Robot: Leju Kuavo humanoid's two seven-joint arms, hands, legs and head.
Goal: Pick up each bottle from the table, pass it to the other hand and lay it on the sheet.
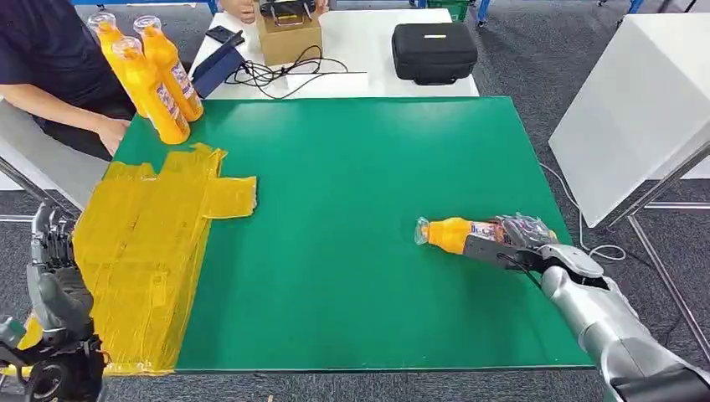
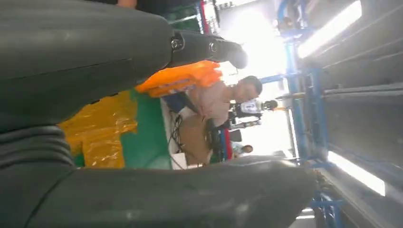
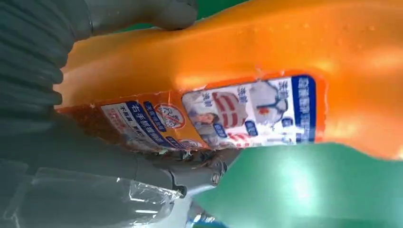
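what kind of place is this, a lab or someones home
Most likely a robot lab or test workspace: a green mat covers the work table, a seated person attends beside it, and a black equipment case and cables sit behind.

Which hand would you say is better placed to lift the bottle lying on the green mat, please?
The right hand: its fingers already wrap the orange bottle lying on the mat. The left hand hangs off the table's near left corner, by the yellow sheet.
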